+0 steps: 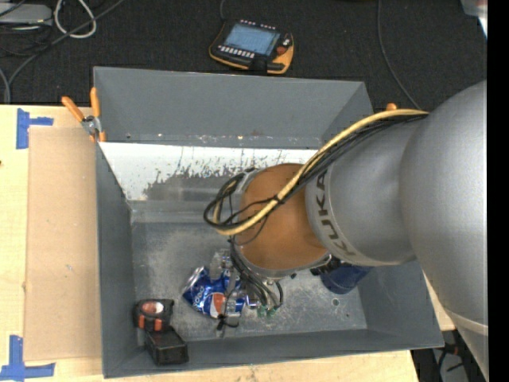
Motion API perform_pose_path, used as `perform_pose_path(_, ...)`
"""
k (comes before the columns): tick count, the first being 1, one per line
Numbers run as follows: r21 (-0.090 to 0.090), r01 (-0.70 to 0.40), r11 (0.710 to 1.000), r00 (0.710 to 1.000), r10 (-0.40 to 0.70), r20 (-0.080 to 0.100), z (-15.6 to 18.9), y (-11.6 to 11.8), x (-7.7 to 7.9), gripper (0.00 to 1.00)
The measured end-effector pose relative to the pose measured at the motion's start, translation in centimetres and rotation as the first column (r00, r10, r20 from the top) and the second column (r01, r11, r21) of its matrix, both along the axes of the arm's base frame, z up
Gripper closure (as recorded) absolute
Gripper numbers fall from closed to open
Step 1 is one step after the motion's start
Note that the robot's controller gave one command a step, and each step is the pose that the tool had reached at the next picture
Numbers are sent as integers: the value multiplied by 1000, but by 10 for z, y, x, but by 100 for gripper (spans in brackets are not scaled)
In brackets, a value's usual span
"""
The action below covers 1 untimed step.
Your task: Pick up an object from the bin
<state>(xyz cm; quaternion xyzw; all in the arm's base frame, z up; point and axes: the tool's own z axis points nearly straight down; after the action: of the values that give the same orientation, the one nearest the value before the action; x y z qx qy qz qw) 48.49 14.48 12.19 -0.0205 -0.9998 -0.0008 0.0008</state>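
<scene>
My gripper (237, 295) is low in the front middle of the bin, coming down out from under the orange wrist cover. It is right at a crushed blue, white and red drink can (203, 292) that lies on the bin floor, and it covers the can's right end. A small green scrap (265, 313) lies just to the right of the gripper. A dark blue object (344, 278) lies further right, mostly hidden under the arm.
A black and orange tape measure (153, 313) and a black block (165, 346) lie in the front left corner. The arm and its cables cover the bin's right half. The bin's walls slope in on all sides.
</scene>
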Motion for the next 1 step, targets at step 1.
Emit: perform_pose_path(1,-9,278,961,961,-278,-7,-33,-15,19,100)
